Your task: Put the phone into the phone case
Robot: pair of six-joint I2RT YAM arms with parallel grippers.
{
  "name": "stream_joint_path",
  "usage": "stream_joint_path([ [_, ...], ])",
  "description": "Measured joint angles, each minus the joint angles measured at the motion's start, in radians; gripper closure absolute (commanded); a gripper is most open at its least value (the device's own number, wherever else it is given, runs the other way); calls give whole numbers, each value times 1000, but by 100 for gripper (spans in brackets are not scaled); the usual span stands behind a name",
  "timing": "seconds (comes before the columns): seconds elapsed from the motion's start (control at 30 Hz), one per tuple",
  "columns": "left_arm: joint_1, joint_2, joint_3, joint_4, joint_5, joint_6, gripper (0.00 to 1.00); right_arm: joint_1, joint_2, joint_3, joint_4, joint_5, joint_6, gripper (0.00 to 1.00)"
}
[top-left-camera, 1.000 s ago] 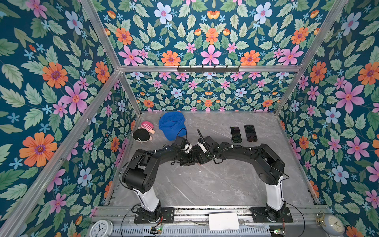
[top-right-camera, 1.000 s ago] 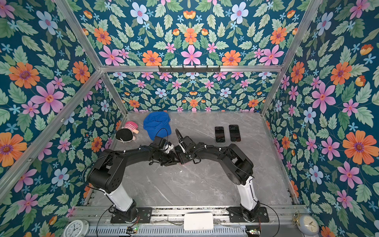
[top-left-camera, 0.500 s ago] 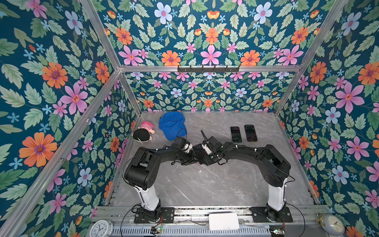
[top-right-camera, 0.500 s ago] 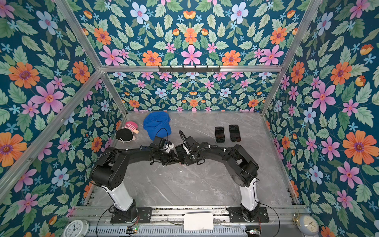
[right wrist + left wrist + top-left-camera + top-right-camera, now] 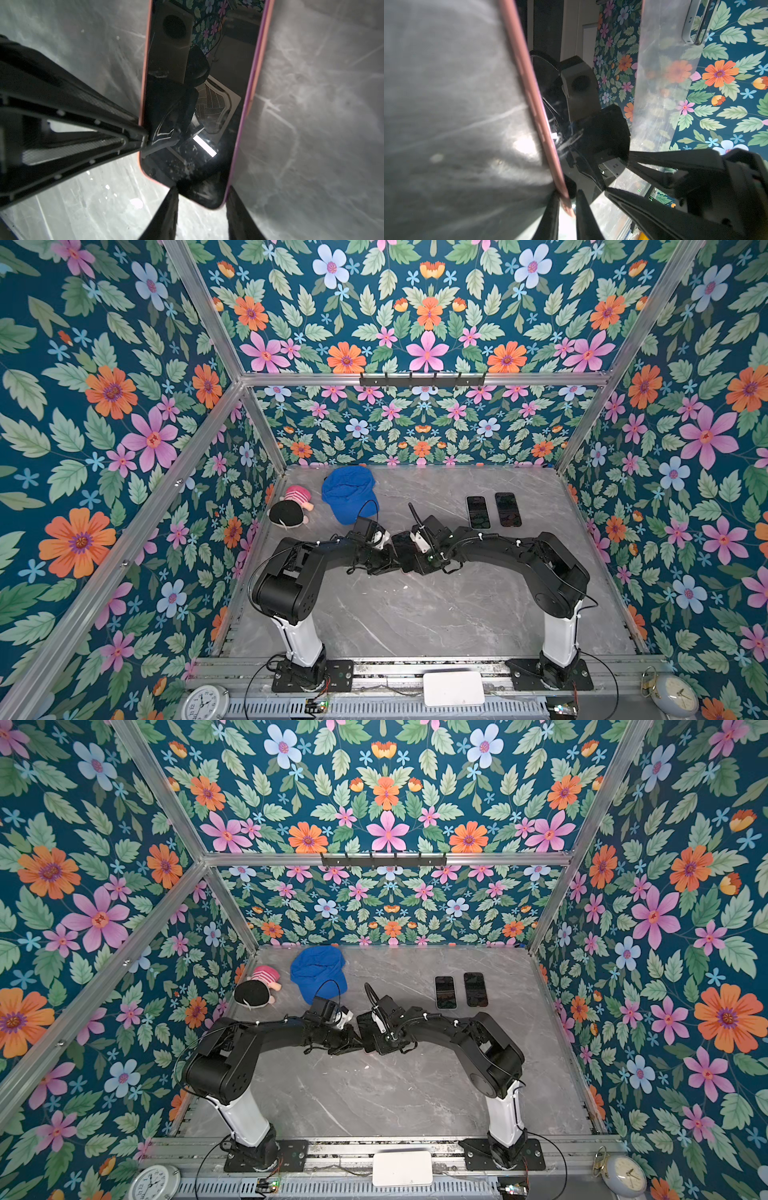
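- The right gripper (image 5: 202,189) is nearest to its camera. Its jaws stand apart around the near end of the phone (image 5: 193,116), and I cannot tell if the pads press it. If they close off-centre on the rounded corner, the phone could twist or slip away.
- The phone lies at the middle of the marble table (image 5: 415,614), between both grippers. A pink rim (image 5: 252,83) runs around its dark screen. I take this rim for the phone case, but I cannot tell if the phone sits fully in it.
- The left gripper (image 5: 568,195) pinches the long pink edge, with one finger under it and one over the screen. This hold is thin, so a pull from the other side could peel the rim off or lever the phone out.
- The two grippers are just beside each other, so a small wrong move may make them collide.
- Farther away, the blue cap (image 5: 349,493), the plush doll (image 5: 291,510), a spare phone (image 5: 478,512) and a second spare phone (image 5: 508,509) are well apart from the work. I judge they bring no danger.
- Pose: the left arm (image 5: 291,572) and the right arm (image 5: 552,568) rise from the near rail (image 5: 415,664). They bend at the elbow and reach low and inward until the wrists meet.
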Motion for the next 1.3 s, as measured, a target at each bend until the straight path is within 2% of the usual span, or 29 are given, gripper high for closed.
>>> stream_joint_path([
  [0.2, 1, -21, -18, 2, -16, 1, 78, -21, -33, -23, -46, -4, -3, 54],
  [0.27, 4, -34, -29, 3, -19, 0, 75, -46, -52, -35, -62, 5, -4, 53],
  [0.37, 7, -58, -50, 10, -20, -5, 65, -72, -68, -42, -69, 8, -4, 53],
  [0.43, 8, -72, -61, 19, -20, -24, 64, -71, -67, -38, -69, -3, -5, 54],
  [0.7, 11, -85, -89, 99, -12, -105, 57, -75, -43, -1, -55, -59, -3, 61],
  [1.3, 11, -45, -116, 231, 45, -157, 60, -80, 4, 21, -37, -151, 19, 84],
])
